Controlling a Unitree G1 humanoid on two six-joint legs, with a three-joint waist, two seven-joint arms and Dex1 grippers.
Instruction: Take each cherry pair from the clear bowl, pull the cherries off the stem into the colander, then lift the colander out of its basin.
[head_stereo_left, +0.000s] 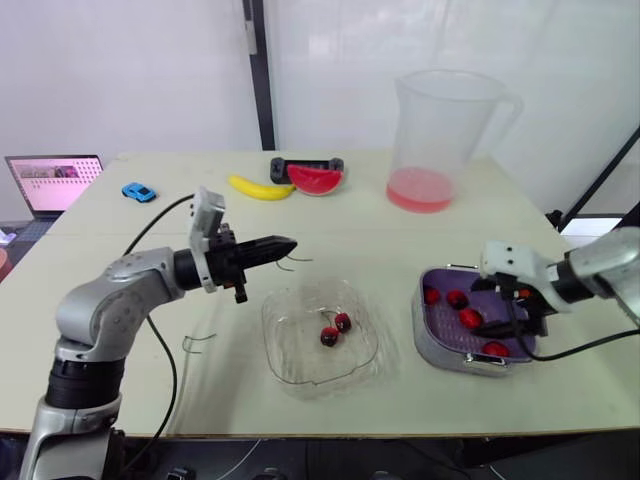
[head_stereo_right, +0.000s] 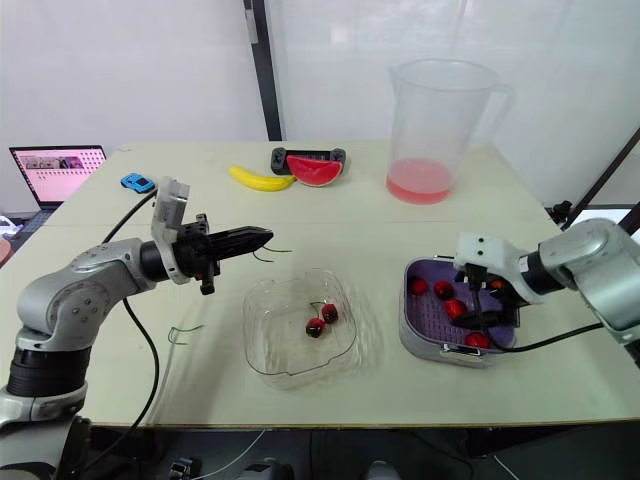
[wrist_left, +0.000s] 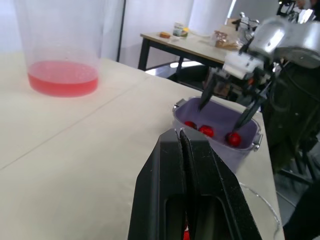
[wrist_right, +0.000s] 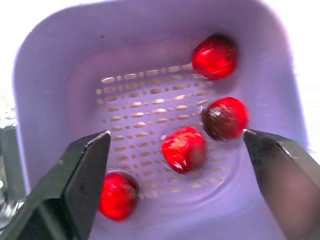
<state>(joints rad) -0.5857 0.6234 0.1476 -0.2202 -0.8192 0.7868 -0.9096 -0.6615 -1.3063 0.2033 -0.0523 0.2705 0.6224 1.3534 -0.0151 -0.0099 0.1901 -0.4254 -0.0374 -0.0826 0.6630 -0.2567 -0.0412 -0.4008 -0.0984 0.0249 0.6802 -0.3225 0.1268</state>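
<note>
**One cherry pair lies in the clear bowl; four cherries sit in the colander.**

Head view: the left gripper (head_stereo_left: 288, 243) hovers above the clear bowl (head_stereo_left: 295, 360), which sits near the desk's front edge and holds the cherry pair (head_stereo_left: 335, 328). A thin stem (head_stereo_left: 297, 260) shows at the gripper's tips. The right gripper (head_stereo_left: 518, 318) hangs over the colander (head_stereo_left: 440, 278) toward the front right corner.
Left wrist view: the fingers are pressed together, and whether they pinch that stem cannot be told.
Right wrist view: the jaws are spread wide and empty above the cherries (wrist_right: 182, 149).
The pair looks light, smooth and easily bruised, so its stem is probably the safest place to take hold.
</note>
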